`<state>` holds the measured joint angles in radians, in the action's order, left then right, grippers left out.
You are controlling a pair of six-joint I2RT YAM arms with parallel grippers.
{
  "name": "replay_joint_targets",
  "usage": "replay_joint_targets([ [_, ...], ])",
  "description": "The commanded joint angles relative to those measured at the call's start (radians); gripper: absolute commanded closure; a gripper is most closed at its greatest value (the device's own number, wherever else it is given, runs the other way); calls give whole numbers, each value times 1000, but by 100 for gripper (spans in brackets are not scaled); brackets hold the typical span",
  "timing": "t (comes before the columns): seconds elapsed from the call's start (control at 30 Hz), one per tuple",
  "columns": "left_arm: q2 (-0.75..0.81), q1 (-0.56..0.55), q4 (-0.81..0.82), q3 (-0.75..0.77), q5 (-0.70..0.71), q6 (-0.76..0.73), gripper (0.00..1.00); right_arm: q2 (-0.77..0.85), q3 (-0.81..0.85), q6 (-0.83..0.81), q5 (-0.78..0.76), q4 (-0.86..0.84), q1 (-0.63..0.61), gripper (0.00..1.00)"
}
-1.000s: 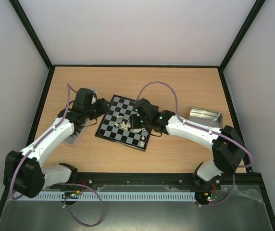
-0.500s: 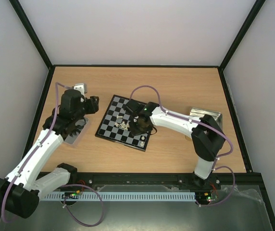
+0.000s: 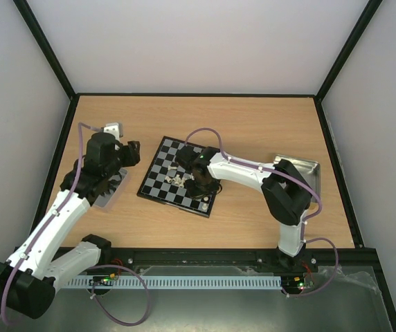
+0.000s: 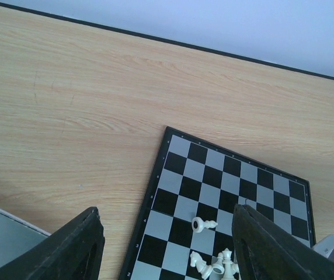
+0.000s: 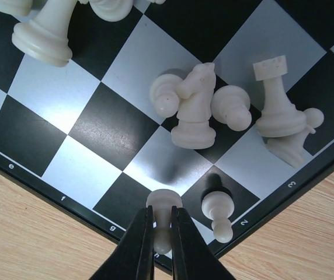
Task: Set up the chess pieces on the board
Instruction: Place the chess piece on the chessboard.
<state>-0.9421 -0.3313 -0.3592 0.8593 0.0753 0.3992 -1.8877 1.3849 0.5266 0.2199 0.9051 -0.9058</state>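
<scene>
**A:** Which step is this?

**B:** Judging by the layout, it's placing one white man. The board (image 3: 158,181) lies askew mid-table, between the arms. The right gripper (image 5: 163,239) is low over the board's near right corner. Its fingers are pinched narrow on a white pawn (image 5: 163,201) at the edge row.

**A:** And the next move?

**B:** I'd say settle that pawn upright in the middle of its square, then part the fingers only slightly and lift straight up. The squares are tight.

**A:** What else is around?

**B:** The wooden table (image 3: 253,124) carries one silver tray (image 3: 307,166) at the far right, well away from the board. A second tray (image 3: 111,192) sits at the left under the left arm. The left gripper (image 4: 166,216) hangs over the table left of the board, fingers spread wide and holding nothing.

**A:** Anything in the way?

**B:** The other chess pieces (image 3: 178,178). They are bunched mid-board instead of in ranks. A knight (image 5: 193,114) and a rook (image 5: 278,99) crowd against pawns, some of them tipped over. Closer still, another white pawn (image 5: 216,213) stands just beside the held one, so a sideways drift could topple it.
</scene>
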Motion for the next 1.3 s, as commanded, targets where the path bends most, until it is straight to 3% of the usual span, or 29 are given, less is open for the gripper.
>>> replay_joint_targets([
  [0.0,9,1,7,-16,11,-11,38,-12,6,-10,-7,19,-7,93],
  [0.83,2,3,7,-18,18,1,38,-30,12,8,-65,-46,-8,86],
  [1.03,1,5,7,-20,16,7,38,22,35,37,-77,-61,-7,74],
  [1.27,-18,6,16,-25,-21,9,37,96,4,96,-163,-172,0,70],
])
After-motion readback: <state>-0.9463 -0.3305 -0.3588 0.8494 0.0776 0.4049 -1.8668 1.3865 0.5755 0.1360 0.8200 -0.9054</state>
